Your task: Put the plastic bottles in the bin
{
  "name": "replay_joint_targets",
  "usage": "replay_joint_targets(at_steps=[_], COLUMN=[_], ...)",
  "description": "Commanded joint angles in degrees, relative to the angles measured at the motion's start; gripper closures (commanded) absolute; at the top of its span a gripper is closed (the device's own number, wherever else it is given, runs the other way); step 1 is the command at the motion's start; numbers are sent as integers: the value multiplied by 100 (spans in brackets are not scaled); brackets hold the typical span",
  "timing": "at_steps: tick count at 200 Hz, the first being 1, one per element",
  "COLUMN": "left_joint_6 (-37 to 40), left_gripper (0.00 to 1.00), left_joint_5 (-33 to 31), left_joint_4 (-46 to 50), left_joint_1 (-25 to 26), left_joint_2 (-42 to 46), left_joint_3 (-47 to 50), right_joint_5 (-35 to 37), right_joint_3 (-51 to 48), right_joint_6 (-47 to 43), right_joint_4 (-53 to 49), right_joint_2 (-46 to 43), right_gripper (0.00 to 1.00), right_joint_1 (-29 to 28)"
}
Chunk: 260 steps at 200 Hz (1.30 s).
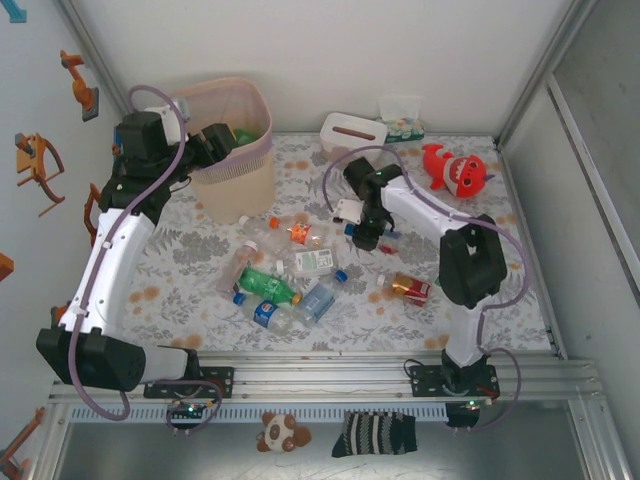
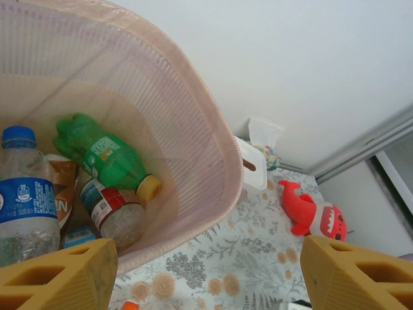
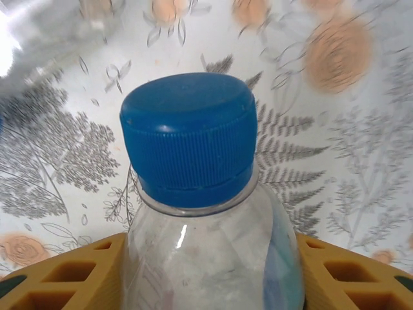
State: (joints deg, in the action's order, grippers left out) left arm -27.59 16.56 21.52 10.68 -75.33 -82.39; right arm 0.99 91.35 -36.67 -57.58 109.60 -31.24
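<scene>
My right gripper point(image 3: 210, 278) is shut on a clear plastic bottle with a blue cap point(image 3: 187, 135); both yellow pads press its shoulders just above the flowered table. From above, that gripper point(image 1: 366, 236) is low at mid-table. Several other plastic bottles lie loose in front of it, among them a green one point(image 1: 262, 283), a clear one point(image 1: 313, 262) and a red-labelled one point(image 1: 410, 288). My left gripper point(image 2: 206, 278) stands open and empty by the rim of the bin point(image 2: 213, 129), a beige basket with a pink liner point(image 1: 235, 140). In the bin lie a green bottle point(image 2: 103, 155), a blue-labelled one point(image 2: 26, 200) and a red-labelled one point(image 2: 113, 210).
A white tissue box point(image 1: 352, 132) stands at the back of the table, and a red shark plush point(image 1: 455, 170) lies at the back right. White walls and metal rails close in the table on three sides.
</scene>
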Motion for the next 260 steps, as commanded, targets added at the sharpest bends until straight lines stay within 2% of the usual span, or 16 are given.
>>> replay_joint_targets(at_steps=[1,26,71,121,152,187,219,260], left_joint_6=[87,164,196,389,880,1235,1432,1783], left_gripper=[25,25,26,26,24,26,26,19], left_joint_5=[261,644,1801,2799,3275,3722,4119,4248], left_joint_4=[-541,-1215,-2243,-3737,-3818,-3794,-3901,-3661], left_joint_1=[-39,-39,-22,216,553,944,1294,1793], left_joint_2=[281,458,558,739,741,627,610,577], left_joint_3=[182,472,643,1058,1018,822,746,597], right_joint_5=[-497,-972,-2024,-3257,-3937,-4371,-4872,-5313], right_joint_3=[167,126,-66,-243,-346,-323,-601,-750], right_joint_6=[325,521,888,1527,1876,2253,2813,3365], right_joint_4=[164,351,933,1824,2380,2857,3748,4667], right_joint_2=[-553,-1030,-1972,-2925,-3399,-3764,-4097,-4255], right_gripper=[48,49,49,49,49,49,49,49], right_joint_1=[22,22,22,22,13,13,13,9])
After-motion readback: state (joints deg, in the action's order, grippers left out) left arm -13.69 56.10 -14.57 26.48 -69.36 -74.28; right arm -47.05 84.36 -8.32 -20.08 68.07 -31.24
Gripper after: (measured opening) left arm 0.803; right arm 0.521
